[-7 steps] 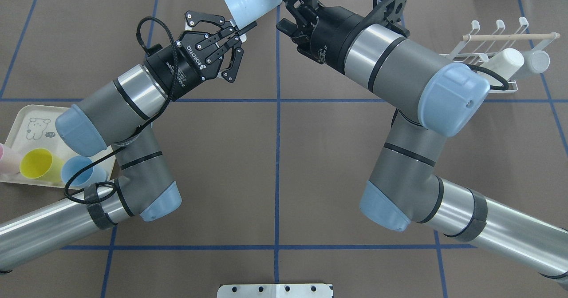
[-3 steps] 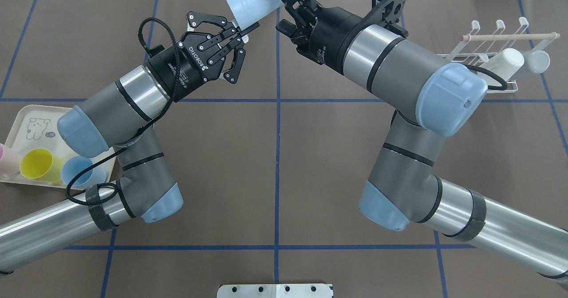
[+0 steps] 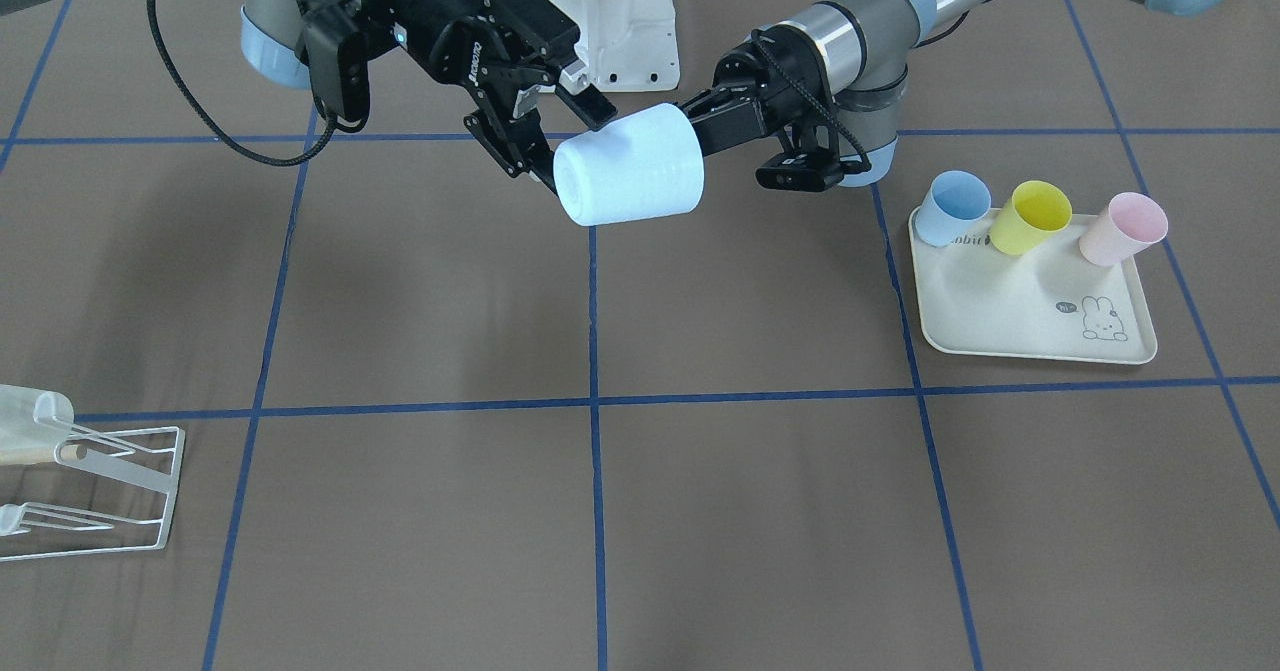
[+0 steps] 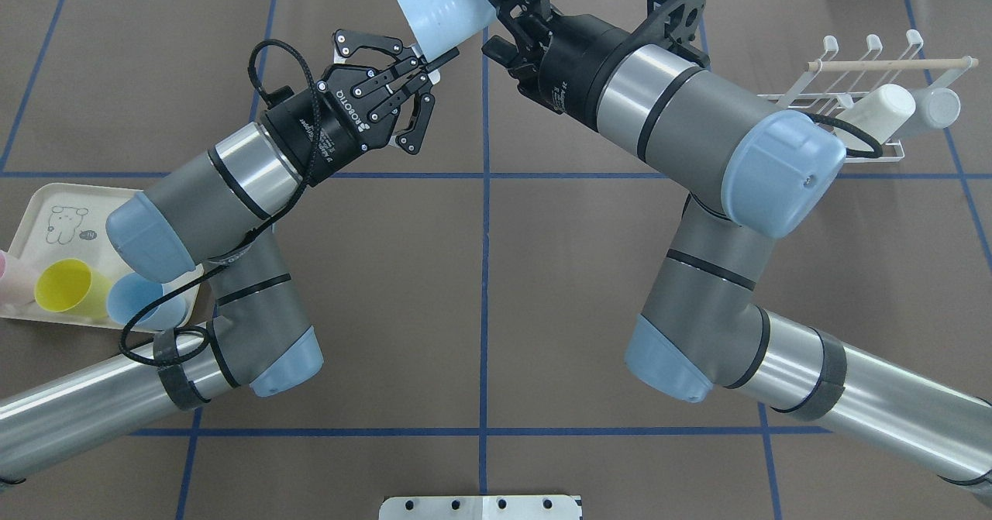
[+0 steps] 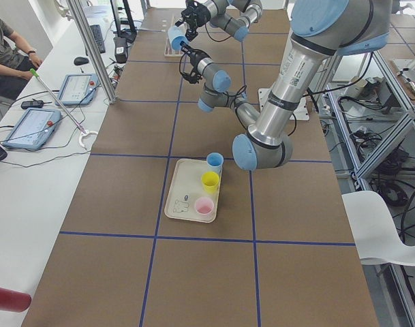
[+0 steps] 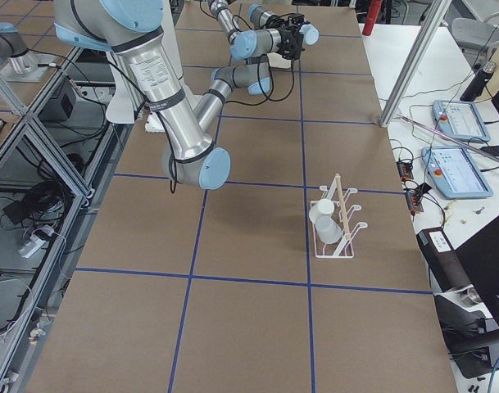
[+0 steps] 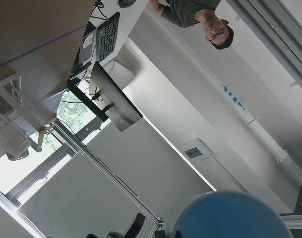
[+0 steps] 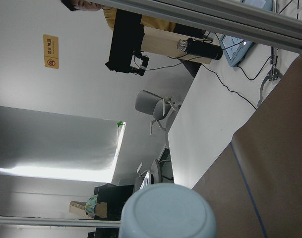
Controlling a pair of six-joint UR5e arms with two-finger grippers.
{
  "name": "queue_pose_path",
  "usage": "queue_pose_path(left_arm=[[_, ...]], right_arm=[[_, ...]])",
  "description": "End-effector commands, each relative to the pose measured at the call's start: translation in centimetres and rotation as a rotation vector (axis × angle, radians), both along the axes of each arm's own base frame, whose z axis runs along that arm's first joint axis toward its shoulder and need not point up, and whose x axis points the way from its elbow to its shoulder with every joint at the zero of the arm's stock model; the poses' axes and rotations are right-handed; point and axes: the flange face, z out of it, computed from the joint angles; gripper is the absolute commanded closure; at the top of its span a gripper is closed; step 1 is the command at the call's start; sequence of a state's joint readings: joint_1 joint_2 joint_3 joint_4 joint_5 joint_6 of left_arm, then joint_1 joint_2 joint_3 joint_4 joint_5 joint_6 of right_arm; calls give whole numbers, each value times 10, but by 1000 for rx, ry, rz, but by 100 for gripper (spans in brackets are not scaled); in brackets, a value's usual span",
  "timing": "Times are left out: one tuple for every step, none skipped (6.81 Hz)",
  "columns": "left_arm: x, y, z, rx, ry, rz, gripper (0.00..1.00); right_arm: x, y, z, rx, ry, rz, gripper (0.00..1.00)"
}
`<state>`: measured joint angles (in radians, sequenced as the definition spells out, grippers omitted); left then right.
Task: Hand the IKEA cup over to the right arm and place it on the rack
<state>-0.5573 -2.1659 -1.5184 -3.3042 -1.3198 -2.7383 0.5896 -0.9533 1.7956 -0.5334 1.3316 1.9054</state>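
On the far side from where I stand is the rack (image 4: 852,64), on its own end of the bench (image 3: 420,281). Two white cups (image 4: 883,111) are hung on its prongs. I take it the free prongs beside them are where the next cup is meant to go.

Nearer to me, at the opposite end of the bench from the rack, is the cream tray (image 3: 1000,321). A blue cup (image 3: 955,206), a yellow cup (image 3: 1030,213) and a pink cup (image 3: 1125,226) wait on it.

Well apart from the rack and roughly midway between it and the tray, the pale blue cup (image 3: 630,176) hangs on its side above the bench. It is caught between the two arms. The left claw (image 4: 440,56) is pinched onto the cup's rim and carries it. The right claw (image 3: 570,143) has its fingers spread either side of the closed base end, one above and one below. I cannot tell whether they are pressing yet.

So, as I read it, the cup has been picked up and carried to the meeting point, and the hand-over itself is in progress. What is left is for the right claw to take a sure grip and the left to let go. Then the cup has to be carried all the way to the rack and set on a prong.
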Motion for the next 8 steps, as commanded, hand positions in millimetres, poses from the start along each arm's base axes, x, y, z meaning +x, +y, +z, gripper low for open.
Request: queue_pose_path(left_arm=[[2, 2, 0, 0, 0, 4, 100], [4, 4, 0, 0, 0, 9, 100], [5, 5, 0, 0, 0, 12, 100], [5, 5, 0, 0, 0, 11, 100], [5, 5, 1, -1, -1, 11, 100], [5, 5, 1, -1, -1, 11, 100], [5, 5, 3, -2, -2, 12, 100], [5, 5, 3, -2, -2, 12, 100]], right_arm=[[-7, -5, -4, -4, 2, 8, 0], [-10, -7, -8, -3, 0, 8, 0], [-16, -11, -8, -8, 7, 8, 0], [-17, -13, -11, -7, 6, 10, 1], [-19, -14, -9, -9, 9, 10, 1], [-17, -17, -9, -10, 11, 14, 1], [-14, -20, -9, -10, 11, 22, 2], [-11, -23, -8, -11, 12, 30, 2]])
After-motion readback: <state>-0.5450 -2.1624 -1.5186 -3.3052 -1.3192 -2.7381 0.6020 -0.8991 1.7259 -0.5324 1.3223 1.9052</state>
